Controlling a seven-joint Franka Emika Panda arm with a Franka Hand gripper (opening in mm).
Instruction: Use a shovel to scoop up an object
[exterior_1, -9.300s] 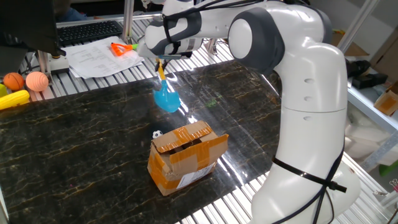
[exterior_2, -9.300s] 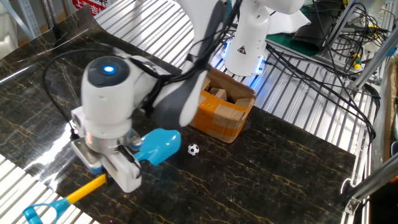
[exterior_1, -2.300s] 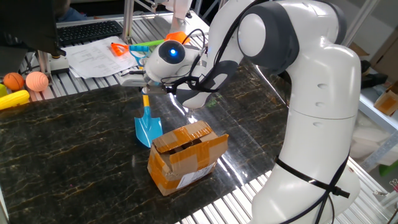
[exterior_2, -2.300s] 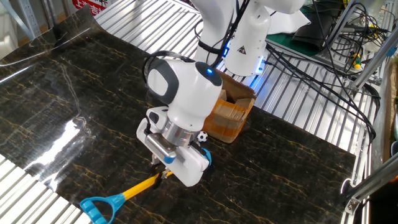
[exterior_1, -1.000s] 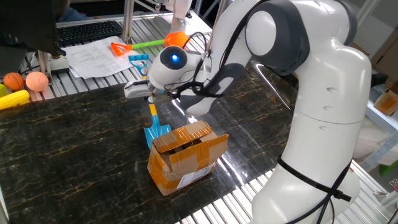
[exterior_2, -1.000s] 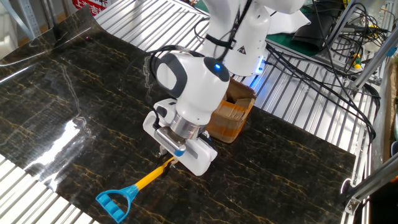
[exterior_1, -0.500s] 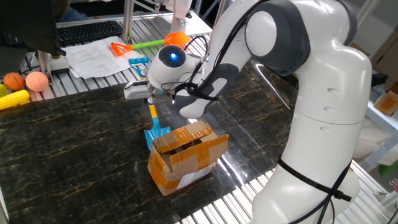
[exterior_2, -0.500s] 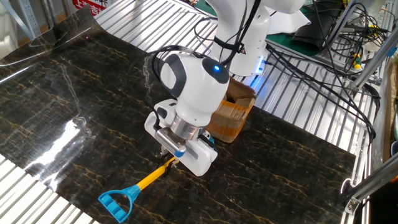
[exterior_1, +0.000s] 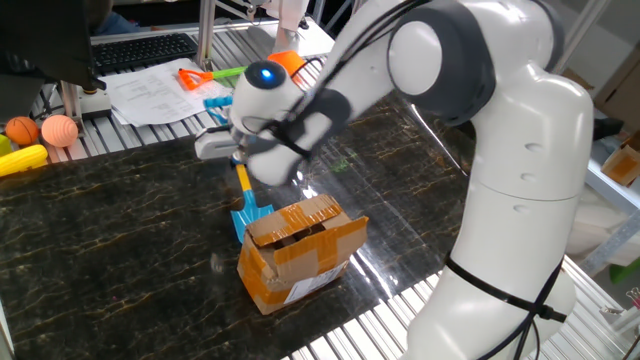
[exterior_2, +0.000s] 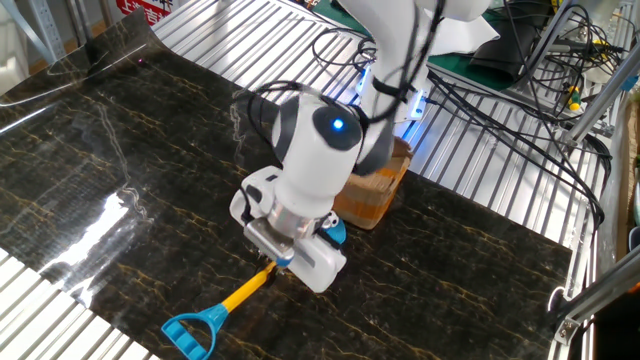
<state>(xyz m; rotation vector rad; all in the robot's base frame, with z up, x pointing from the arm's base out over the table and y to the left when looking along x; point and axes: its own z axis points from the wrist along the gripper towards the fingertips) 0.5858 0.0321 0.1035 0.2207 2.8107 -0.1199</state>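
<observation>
My gripper (exterior_1: 239, 163) is shut on the yellow-orange shaft of the shovel (exterior_1: 245, 198). Its blue blade (exterior_1: 244, 222) rests low on the table, right against the left side of the brown cardboard box (exterior_1: 300, 252). In the other fixed view the gripper (exterior_2: 272, 264) holds the shaft (exterior_2: 245, 291). The light blue handle end (exterior_2: 190, 331) points toward the front edge. A bit of blade (exterior_2: 335, 234) shows beside the box (exterior_2: 375, 188). The tiny black-and-white ball shows partly between my gripper and the box.
Two orange balls (exterior_1: 41, 130) and a yellow toy (exterior_1: 22, 160) lie at the far left. An orange toy shovel with a green handle (exterior_1: 205, 74), papers (exterior_1: 160, 92) and a keyboard (exterior_1: 140, 48) lie behind the table. Cables (exterior_2: 520, 90) run at the right.
My wrist has turned and moved lower and toward the box. The shovel's handle end has swung a little toward the box side. The blade is now against the box.
</observation>
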